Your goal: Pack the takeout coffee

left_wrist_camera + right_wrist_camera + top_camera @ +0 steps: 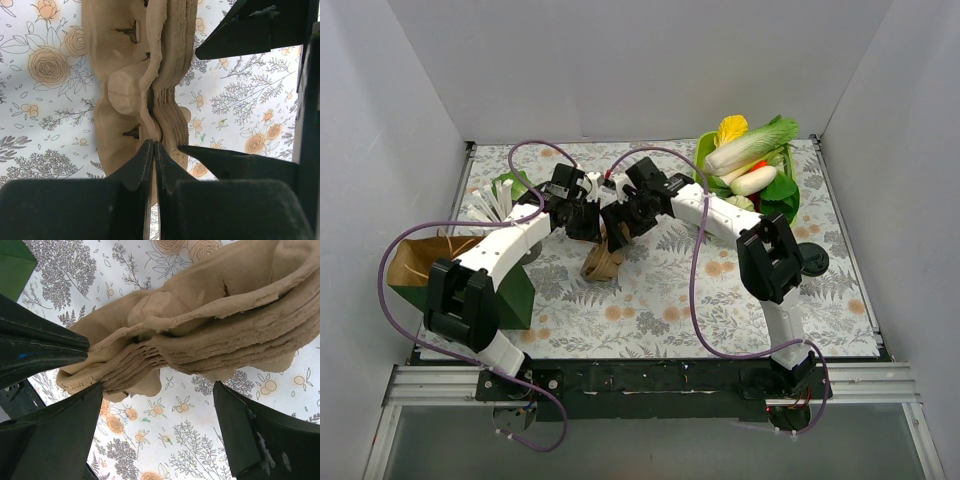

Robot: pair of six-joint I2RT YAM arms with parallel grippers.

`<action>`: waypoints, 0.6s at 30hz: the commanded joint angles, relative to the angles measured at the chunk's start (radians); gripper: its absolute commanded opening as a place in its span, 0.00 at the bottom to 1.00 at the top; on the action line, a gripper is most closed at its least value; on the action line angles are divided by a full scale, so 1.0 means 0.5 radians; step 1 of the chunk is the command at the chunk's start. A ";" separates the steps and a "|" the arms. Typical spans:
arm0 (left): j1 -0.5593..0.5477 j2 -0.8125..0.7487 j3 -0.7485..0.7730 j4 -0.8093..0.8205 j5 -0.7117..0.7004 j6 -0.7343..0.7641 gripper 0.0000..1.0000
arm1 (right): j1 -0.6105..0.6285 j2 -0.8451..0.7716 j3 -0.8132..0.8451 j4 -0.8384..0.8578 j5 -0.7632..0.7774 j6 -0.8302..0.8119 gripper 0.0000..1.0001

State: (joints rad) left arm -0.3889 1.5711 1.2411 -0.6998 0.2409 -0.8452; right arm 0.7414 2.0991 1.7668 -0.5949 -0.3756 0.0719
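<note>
Two grippers hang close together over a floral-print tablecloth. Well to the left of the left gripper stands an open dark green paper bag. Nearer to it on that side is a fan of white plastic utensils. The left gripper is pinched tight on one thin edge of a stack of brown moulded-cardboard cup carriers, and a sliver of cardboard shows between its black fingers. The stack hangs just below and between both grippers, its layers fanning apart.

The right gripper is spread wide and holds nothing, with both fingers on the same side of the stack. Whether either finger touches the cardboard I cannot tell. To its right and farther back lies a heap of green, white and yellow vegetables. The takeout coffee shows only as a round black plastic lid, well to the right of the right gripper and partly hidden behind that arm's elbow.
</note>
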 commanded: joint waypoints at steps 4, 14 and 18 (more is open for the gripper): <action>0.023 -0.194 0.046 0.013 -0.052 0.009 0.00 | 0.005 -0.041 -0.140 -0.077 0.239 -0.107 0.97; 0.023 -0.338 0.073 0.028 -0.129 0.162 0.00 | -0.090 -0.127 -0.300 -0.074 0.291 -0.138 0.97; 0.020 -0.360 0.052 0.047 -0.016 0.190 0.00 | -0.130 -0.161 -0.300 -0.053 0.211 -0.138 0.97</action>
State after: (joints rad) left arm -0.3775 1.4452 1.2407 -0.7063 0.1905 -0.7803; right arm 0.6979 2.0514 1.6096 -0.6224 -0.2630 0.0216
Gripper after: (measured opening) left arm 0.017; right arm 0.973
